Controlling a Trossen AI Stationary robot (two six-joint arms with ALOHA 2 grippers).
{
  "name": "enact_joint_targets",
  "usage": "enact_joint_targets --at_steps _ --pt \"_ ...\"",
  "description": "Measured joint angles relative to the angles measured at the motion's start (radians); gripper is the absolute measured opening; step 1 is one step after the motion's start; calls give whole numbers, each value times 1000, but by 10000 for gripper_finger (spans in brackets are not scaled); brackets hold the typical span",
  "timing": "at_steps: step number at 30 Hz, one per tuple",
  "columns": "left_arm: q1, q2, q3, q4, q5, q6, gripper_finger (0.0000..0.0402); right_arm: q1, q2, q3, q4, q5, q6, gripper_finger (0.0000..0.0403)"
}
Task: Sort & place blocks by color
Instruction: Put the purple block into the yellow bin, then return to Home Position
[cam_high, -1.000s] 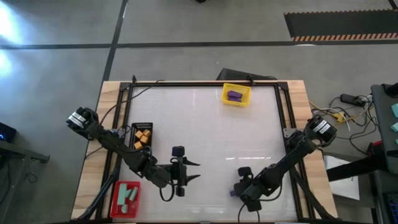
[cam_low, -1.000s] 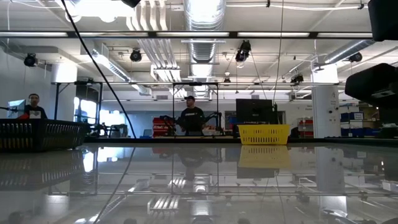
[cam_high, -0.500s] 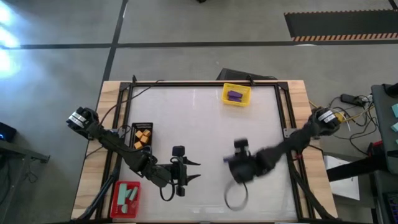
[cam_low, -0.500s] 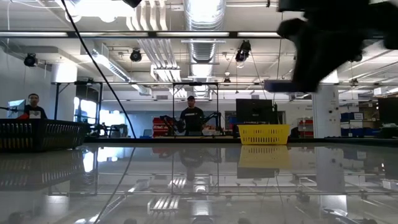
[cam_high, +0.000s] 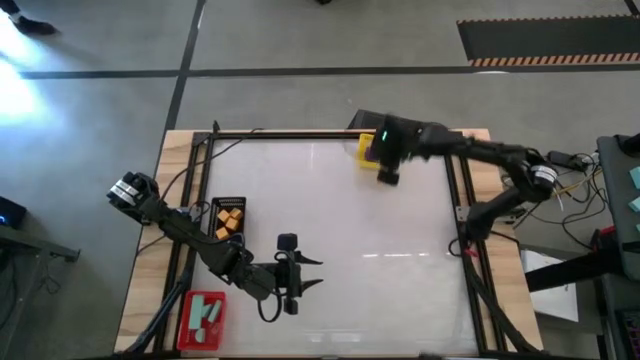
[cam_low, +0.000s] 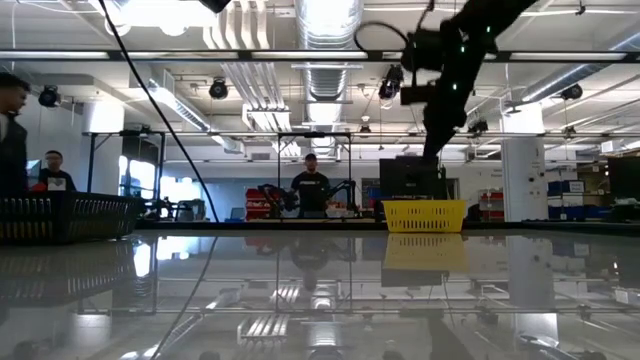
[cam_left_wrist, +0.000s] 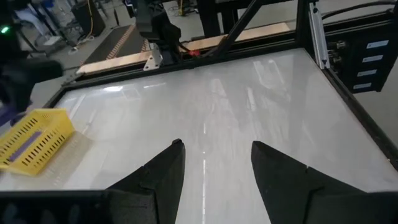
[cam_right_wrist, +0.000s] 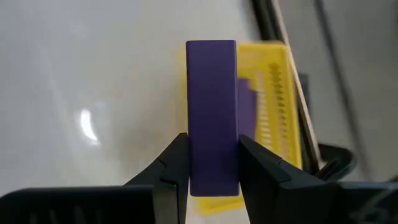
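While your right gripper was clamped on one purple bar, it hung over the yellow tray at the upper centre of the high view. That tray held at least one more purple bar, seen past the held one in the right wrist view. You had three trays on the table: the yellow one, a black tray at the left edge, and a red tray at the lower left. The black tray contained about four orange cubes; the red tray contained about four mint-teal bars. Your left gripper hung well above the table at the lower centre of the high view, its fingers spread apart and gripping nothing. The table was a glossy white surface inside a dark frame. Beyond it, the low view showed a workshop with ceiling ducts and three people standing in the background.
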Motion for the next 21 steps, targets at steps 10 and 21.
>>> enact_joint_targets --at_steps 10,21 --pt "3 0 1 8 0 17 169 -281 204 -4 64 -178 -100 90" --pt "16 -1 1 -26 0 21 169 -278 248 35 70 -170 -83 226"
